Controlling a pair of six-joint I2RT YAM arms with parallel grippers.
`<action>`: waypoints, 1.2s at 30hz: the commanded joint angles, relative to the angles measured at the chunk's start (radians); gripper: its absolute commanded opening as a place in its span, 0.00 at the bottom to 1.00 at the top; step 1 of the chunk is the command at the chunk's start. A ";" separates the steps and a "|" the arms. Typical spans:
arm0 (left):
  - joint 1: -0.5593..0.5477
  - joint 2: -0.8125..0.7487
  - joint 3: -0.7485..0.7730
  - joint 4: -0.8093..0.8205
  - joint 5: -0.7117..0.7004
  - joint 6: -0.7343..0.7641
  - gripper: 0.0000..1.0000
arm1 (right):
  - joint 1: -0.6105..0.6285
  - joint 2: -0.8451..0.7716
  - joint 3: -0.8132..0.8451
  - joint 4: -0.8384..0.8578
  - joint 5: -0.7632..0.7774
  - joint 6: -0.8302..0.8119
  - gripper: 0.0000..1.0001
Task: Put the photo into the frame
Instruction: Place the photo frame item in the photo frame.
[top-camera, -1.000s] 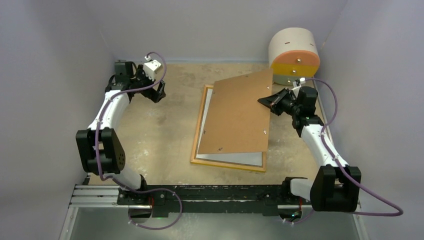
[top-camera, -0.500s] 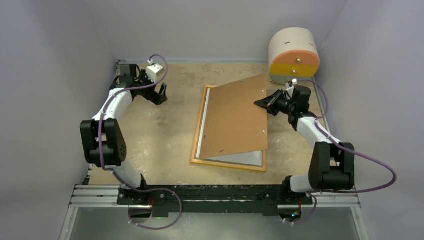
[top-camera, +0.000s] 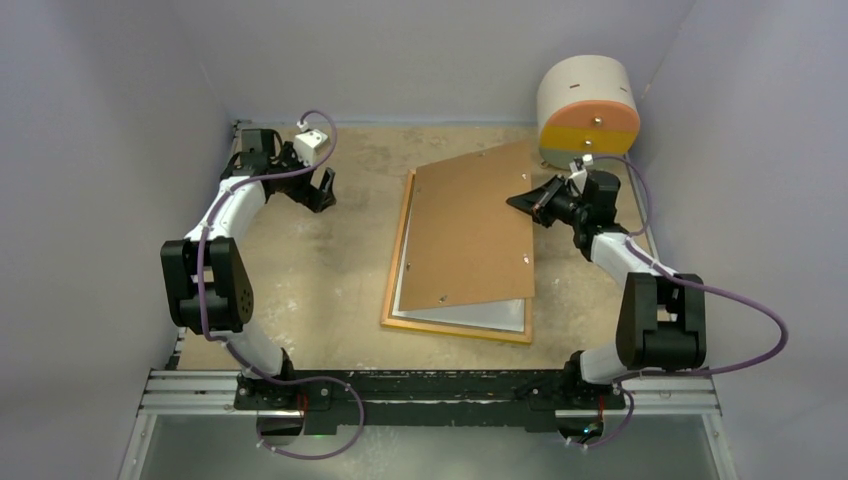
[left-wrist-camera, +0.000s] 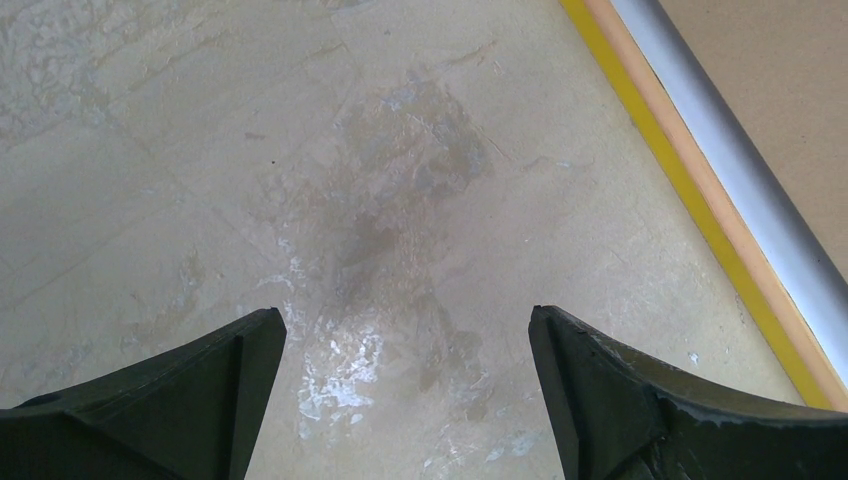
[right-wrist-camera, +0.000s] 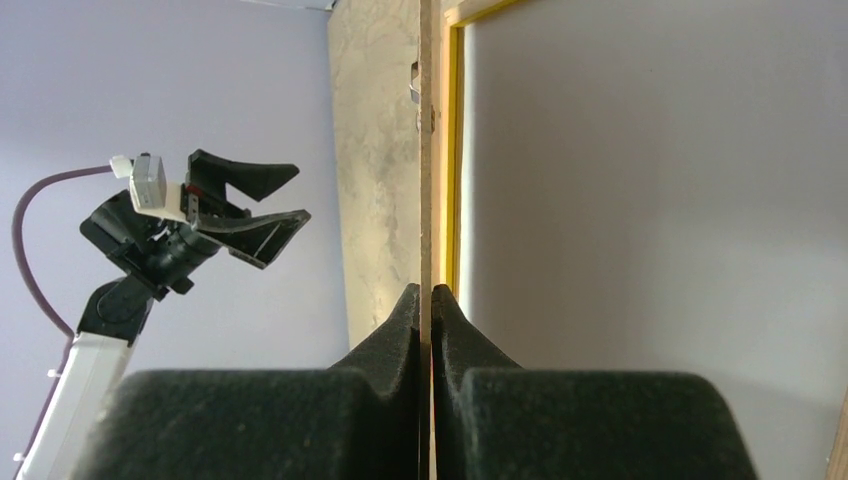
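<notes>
One frame (top-camera: 455, 331), one backing board (top-camera: 470, 235)

You have a plain brown board (top-camera: 470, 230), a wood-coloured frame (top-camera: 455, 331) edged in yellow, and a mottled beige table (top-camera: 320, 270).

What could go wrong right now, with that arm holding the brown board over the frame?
The right tool pinches the brown board by one thin edge only, so it might slip or swing. The board sits crooked over the frame, one corner past its rim; lowered like this, it could rest on the rim instead of dropping in. The left tool hangs open, apart from the frame, so a nudge might slide it.
</notes>
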 joint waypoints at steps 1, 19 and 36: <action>-0.009 0.012 0.029 -0.009 0.000 0.000 1.00 | 0.000 0.000 -0.017 0.117 -0.071 0.055 0.00; -0.019 0.001 0.022 -0.020 -0.003 0.024 1.00 | 0.008 0.013 -0.086 0.152 -0.059 0.061 0.00; -0.019 -0.025 -0.003 -0.019 -0.011 0.044 1.00 | 0.029 0.018 -0.127 0.230 0.029 0.101 0.00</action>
